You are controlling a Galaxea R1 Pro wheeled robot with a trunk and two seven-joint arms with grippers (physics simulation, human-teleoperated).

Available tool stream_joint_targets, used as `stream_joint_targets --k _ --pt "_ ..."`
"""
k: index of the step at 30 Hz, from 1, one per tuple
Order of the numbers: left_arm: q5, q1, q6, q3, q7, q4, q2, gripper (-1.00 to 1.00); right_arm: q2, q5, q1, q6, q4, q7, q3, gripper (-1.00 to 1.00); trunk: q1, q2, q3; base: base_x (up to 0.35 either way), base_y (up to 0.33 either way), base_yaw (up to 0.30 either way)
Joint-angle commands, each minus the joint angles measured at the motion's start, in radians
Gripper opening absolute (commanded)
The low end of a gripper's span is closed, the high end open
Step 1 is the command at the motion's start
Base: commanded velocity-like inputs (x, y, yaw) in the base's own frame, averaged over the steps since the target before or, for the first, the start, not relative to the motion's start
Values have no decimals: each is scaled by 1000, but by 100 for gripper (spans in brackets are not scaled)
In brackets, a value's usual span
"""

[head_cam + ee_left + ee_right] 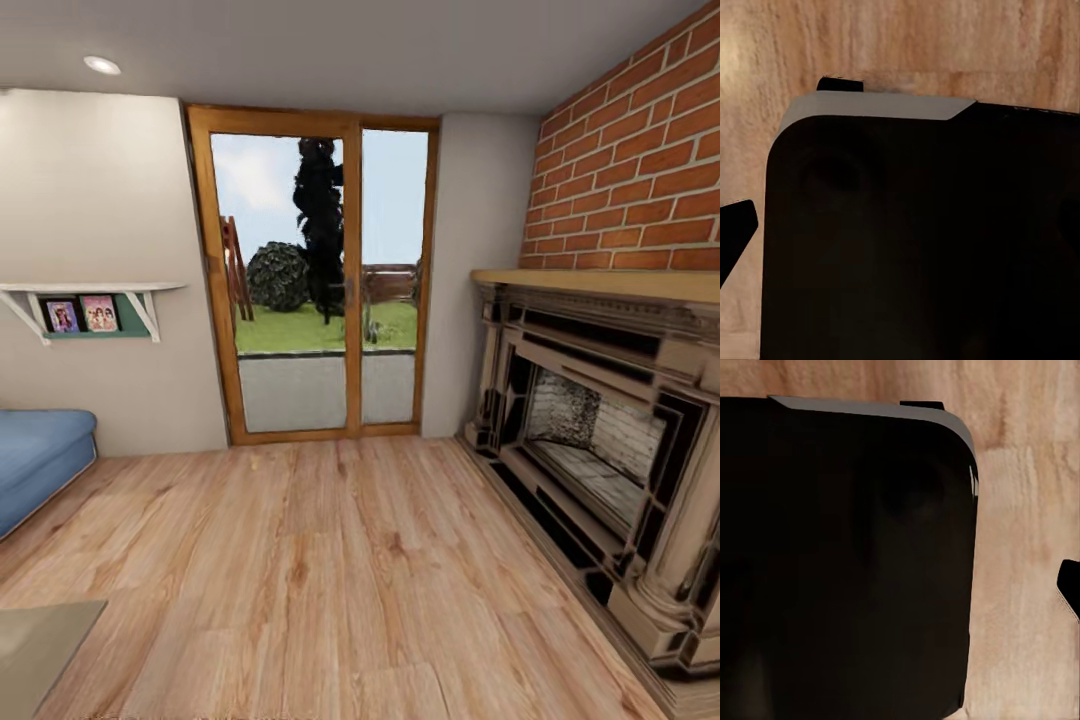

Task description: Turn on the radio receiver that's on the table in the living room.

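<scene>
Head view: living room, seen fwd and down. Radio receiver isn't among what this view takes in, only a corner of its table at lower left, so the receiver's place rel. to either end effector can't be told.

Wood plank floor runs across the lower half of the frame. Centre: 1 glazed door w/ wood frame, 2 panes; outside, lawn, 1 dark tall tree, 1 rounded bush. Left edge, mid-height: 1 blue sofa corner. Above it, upper left: 1 white wall shelf w/ 2 small framed pictures side by side under it. Lower left corner: edge of 1 pale low tabletop. Right side: 1 fireplace w/ ornate surround and wood mantel, red brick wall above. Top left: 1 recessed ceiling light.

Left wrist view: dark rounded robot body panel w/ grey top edge, over plank floor; 1 dark tip at the frame's left edge. Left end effector's opening: cannot tell.

Right wrist view: the same kind of dark panel over plank floor; 1 dark tip at the frame's right edge. Right end effector's opening: cannot tell.
</scene>
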Motion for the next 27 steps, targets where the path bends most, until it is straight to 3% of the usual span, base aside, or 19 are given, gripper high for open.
stream_joint_targets --k 1,27 --pt "0 0 0 0 0 0 0 100 0 0 0 0 0 0 0 100 0 0 0 0 0 274" --pt "0 0 0 1 0 0 0 100 0 0 0 0 0 0 0 100 0 0 0 0 0 274"
